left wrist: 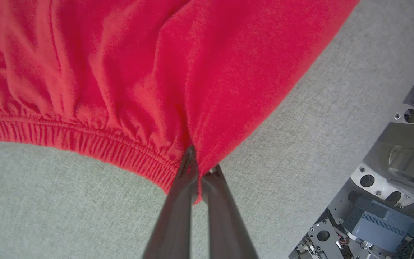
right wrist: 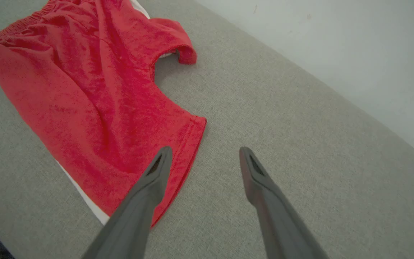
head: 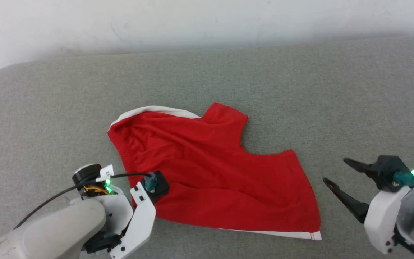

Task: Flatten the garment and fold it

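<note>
While the left pincer [left wrist: 200, 162] is clamping the waistband [left wrist: 84, 140] of the red shorts [head: 214, 172] lying rumpled on the counter [head: 300, 90], the right pincer [head: 335, 169] is hovering, spread apart, near the leg hem [head: 307, 190]; pull evenly, keeping fabric low.

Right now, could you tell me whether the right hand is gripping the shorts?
No, the right hand's two fingers stand wide apart with bare gray surface between them, beside the leg hem of the shorts.
</note>
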### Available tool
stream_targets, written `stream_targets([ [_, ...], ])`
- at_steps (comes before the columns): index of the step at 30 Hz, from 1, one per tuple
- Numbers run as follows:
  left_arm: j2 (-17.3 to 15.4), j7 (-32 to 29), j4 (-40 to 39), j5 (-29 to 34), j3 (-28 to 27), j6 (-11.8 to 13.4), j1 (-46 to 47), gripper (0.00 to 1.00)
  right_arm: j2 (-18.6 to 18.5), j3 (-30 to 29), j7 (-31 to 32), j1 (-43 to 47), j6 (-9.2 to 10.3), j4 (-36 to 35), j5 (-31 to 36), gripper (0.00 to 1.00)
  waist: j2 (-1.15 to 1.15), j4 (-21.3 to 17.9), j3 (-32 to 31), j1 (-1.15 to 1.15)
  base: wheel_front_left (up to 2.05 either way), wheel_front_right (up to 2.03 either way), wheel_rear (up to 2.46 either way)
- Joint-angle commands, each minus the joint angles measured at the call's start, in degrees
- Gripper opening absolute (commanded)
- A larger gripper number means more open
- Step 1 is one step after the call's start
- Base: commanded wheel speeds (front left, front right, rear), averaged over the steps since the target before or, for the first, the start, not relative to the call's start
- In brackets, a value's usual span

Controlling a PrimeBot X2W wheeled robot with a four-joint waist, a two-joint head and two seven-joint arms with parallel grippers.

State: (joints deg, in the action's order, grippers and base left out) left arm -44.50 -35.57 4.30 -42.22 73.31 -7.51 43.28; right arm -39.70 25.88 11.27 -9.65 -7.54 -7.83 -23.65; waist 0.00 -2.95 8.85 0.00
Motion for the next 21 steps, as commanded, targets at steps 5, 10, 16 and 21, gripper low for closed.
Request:
stream_targets([
  [5, 1.92, 2.49, 1.33, 0.97, 0.04, 0.02, -1.86, 0.00, -8.39, 8.49, 17.80, -5.56, 0.05, -2.34, -13.84, 1.00, 0.00, 1.61, 0.27, 0.00, 0.00, 0.00, 0.00],
  [10, 3.41, 3.42, 2.47, 1.94, 0.04, 0.02, -1.34, 0.00, -7.39, 14.70, 22.20, -6.93, 0.05, 0.74, -20.41, 1.00, 0.00, 2.98, 1.49, 0.00, 0.00, 0.00, 0.00],
  [16, 4.21, 4.34, 3.44, 2.30, 0.05, 0.02, -0.93, 0.00, -3.35, 19.07, 20.16, -7.64, 0.05, 8.04, -22.32, 1.00, 0.00, 3.81, 2.42, 0.00, 0.00, 0.00, 0.00],
  [21, 4.41, 4.99, 4.18, 2.48, 0.05, 0.02, -1.12, 0.00, 0.85, 23.92, 16.47, -8.47, 0.05, 16.35, -23.28, 1.00, 0.00, 4.11, 2.94, 0.00, 0.00, 0.00, 0.00],
])
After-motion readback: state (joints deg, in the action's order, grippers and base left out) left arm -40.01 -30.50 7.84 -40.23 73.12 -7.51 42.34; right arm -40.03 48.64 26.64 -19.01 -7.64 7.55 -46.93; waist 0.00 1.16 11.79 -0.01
